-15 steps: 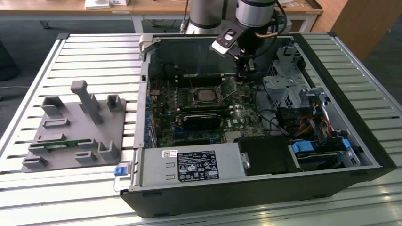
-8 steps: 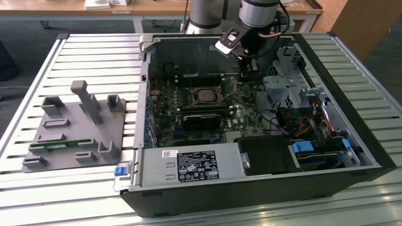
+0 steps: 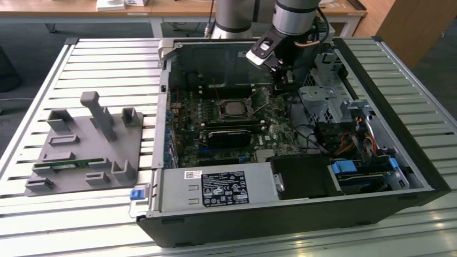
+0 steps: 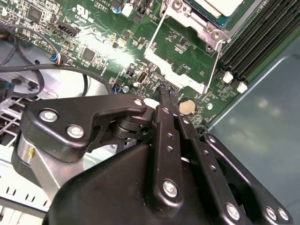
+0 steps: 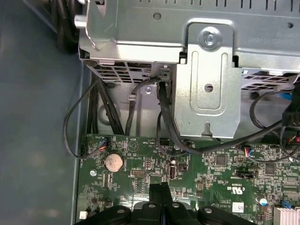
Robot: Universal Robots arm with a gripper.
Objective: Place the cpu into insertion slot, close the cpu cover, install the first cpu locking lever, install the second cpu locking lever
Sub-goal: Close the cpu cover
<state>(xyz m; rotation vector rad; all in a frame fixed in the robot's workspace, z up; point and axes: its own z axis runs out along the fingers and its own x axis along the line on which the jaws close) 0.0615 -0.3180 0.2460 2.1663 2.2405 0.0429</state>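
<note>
The cpu [image 4: 220,5] lies pale and flat in the insertion slot [image 4: 197,26], which is set into the green board inside the open computer case. In the exterior view the cpu [image 3: 233,107] sits mid-board. The cpu cover [image 4: 176,72], a thin silver frame with an open centre, stands swung up off the socket's edge. My gripper [image 4: 165,92] is shut with nothing between its fingers, its tip right at the cover's free edge; whether it touches is unclear. In the first wrist view the gripper [image 5: 159,190] hovers low over the board. In the exterior view the gripper [image 3: 279,85] hangs on that view's right of the socket.
A silver drive cage [image 5: 206,79] with black cables [image 5: 164,112] rises close beside the gripper. A coin battery [image 4: 186,107] and memory slots [image 4: 262,37] flank the socket. A black graphics card [image 3: 228,134], a power supply [image 3: 207,187] and a grey fixture [image 3: 85,144] on the slatted table also show.
</note>
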